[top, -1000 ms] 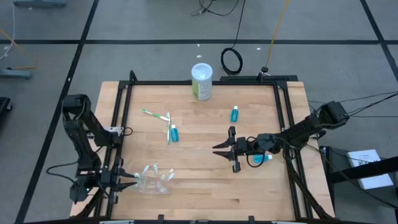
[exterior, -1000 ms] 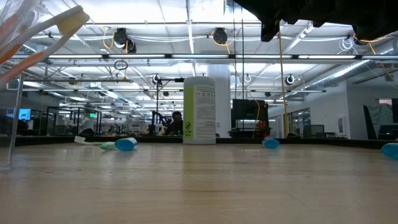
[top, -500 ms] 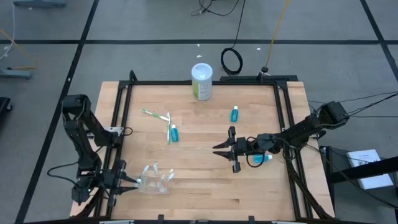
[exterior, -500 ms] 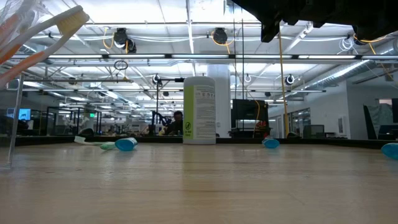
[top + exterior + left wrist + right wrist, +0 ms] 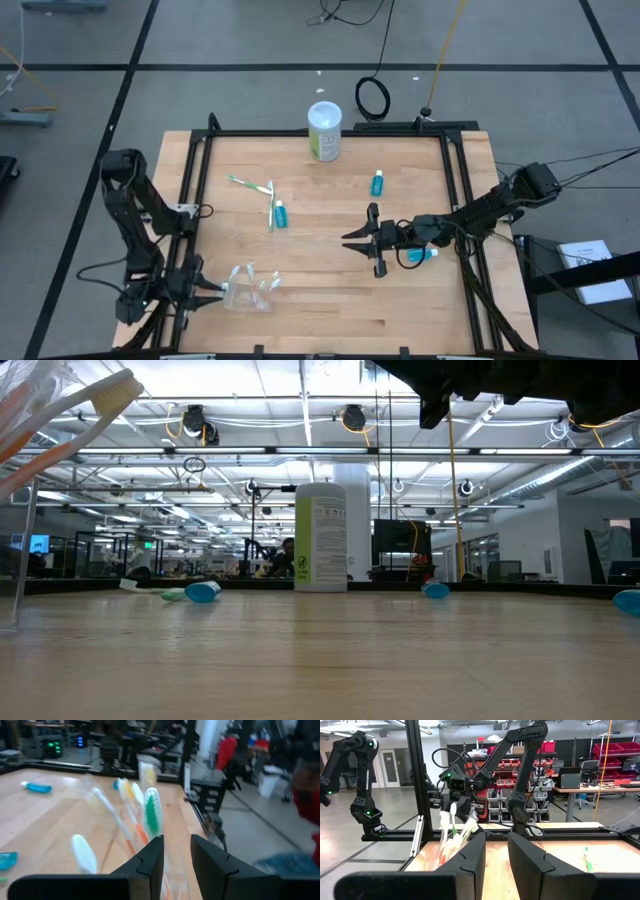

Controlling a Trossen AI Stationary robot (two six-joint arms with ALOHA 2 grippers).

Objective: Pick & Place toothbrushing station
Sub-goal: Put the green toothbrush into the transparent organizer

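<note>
A small clear plastic cup (image 5: 245, 291) with several toothbrushes (image 5: 151, 816) in it is at the table's near left. It stands upright, and my left gripper (image 5: 213, 291) is part open beside it. The brushes' heads loom large in the low view (image 5: 100, 400). Two more toothbrushes (image 5: 256, 190) lie flat at the far left. Three teal tubes lie on the wood (image 5: 281, 214) (image 5: 377, 183) (image 5: 421, 255). My right gripper (image 5: 348, 240) hovers over the table's middle, its fingers (image 5: 472, 857) a little apart with nothing between them. My left gripper comes nearly level from the table's left and has nothing between its two fingers, at the cup's left side (image 5: 228, 291). The cup stands upright with the brush heads up. Its base touches the table.
A tall white-and-green canister (image 5: 324, 131) stands at the far edge's middle. A black frame rail (image 5: 330, 133) runs round the table. Bare wood (image 5: 320, 300) lies between the cup and the right arm.
My left wrist has rolled slightly in place. The cup and brushes stay about where they were.
</note>
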